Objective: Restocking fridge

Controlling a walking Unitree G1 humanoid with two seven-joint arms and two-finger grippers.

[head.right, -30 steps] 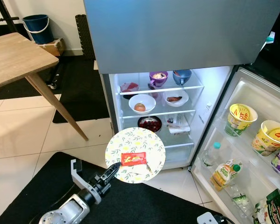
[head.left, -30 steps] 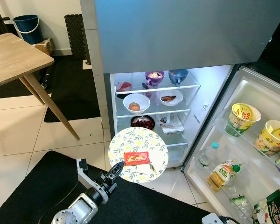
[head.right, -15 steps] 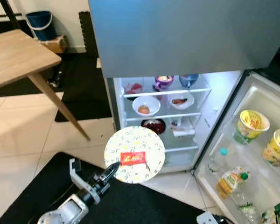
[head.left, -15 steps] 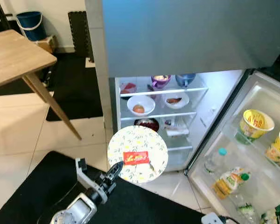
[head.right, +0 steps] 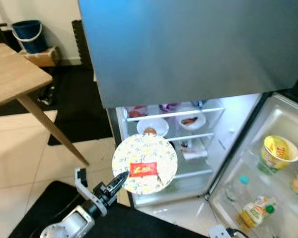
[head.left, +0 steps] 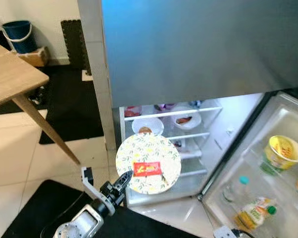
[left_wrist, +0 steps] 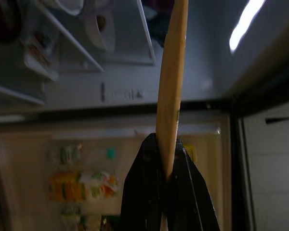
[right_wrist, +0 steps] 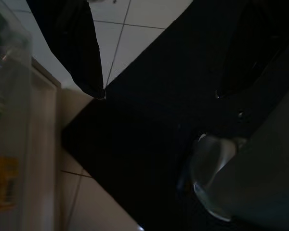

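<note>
My left gripper (head.left: 123, 179) is shut on the rim of a round flowered plate (head.left: 148, 162), and a red snack packet (head.left: 147, 168) lies on the plate. I hold the plate just in front of the lower shelves of the open fridge (head.left: 208, 119). In the left wrist view the plate (left_wrist: 171, 86) shows edge-on, pinched between the black fingers (left_wrist: 149, 192). A white bowl (head.left: 147, 125) and a white dish (head.left: 184, 119) sit on the lit shelves behind it. My right gripper (right_wrist: 159, 96) hangs low over a black mat, its fingers apart and holding nothing.
The fridge door (head.left: 268, 178) stands open at the right, holding yellow cups (head.left: 283, 151) and bottles (head.left: 258, 213). The closed grey freezer door (head.left: 198, 44) looms above. A wooden table (head.left: 10, 82) and a blue bucket (head.left: 17, 34) stand at the left. A black mat (head.left: 35, 213) lies underfoot.
The camera has moved closer to the fridge, so the freezer door now hides the tops of the cups on the top shelf. The plate stays in my left gripper and now overlaps the lower shelves.
</note>
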